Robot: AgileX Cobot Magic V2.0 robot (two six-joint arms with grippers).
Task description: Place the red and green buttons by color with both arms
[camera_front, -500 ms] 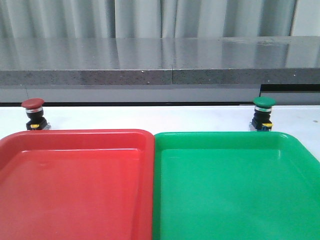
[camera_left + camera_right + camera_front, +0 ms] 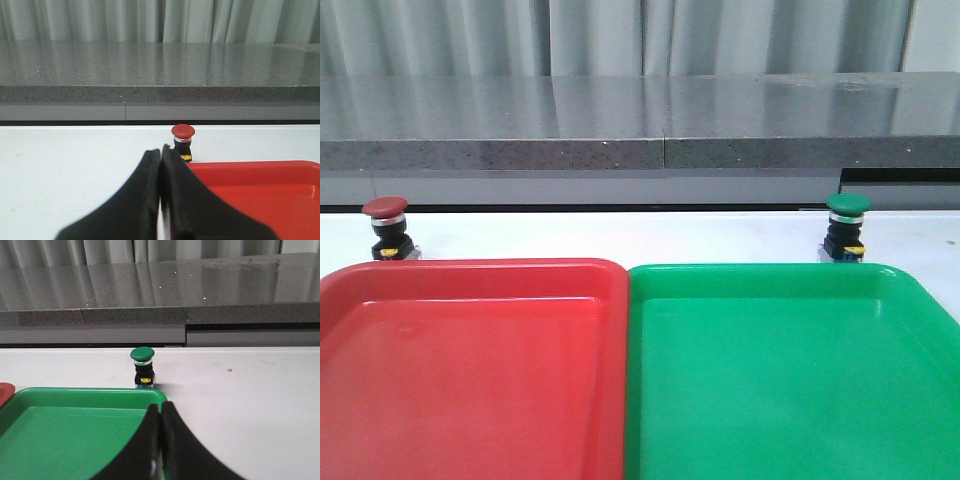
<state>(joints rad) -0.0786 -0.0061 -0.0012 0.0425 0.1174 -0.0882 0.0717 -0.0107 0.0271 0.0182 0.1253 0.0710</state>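
The red button (image 2: 386, 227) stands upright on the white table behind the far left corner of the red tray (image 2: 470, 400). The green button (image 2: 847, 227) stands upright behind the far right part of the green tray (image 2: 790, 410). Neither gripper shows in the front view. In the left wrist view, my left gripper (image 2: 161, 150) is shut and empty, short of the red button (image 2: 182, 141) near the red tray's corner (image 2: 260, 185). In the right wrist view, my right gripper (image 2: 160, 407) is shut and empty over the green tray's edge (image 2: 75, 435), short of the green button (image 2: 142, 366).
Both trays lie side by side, touching, and hold nothing. A grey stone ledge (image 2: 640, 125) runs along the back of the table with a curtain behind it. White tabletop (image 2: 620, 235) lies between the buttons.
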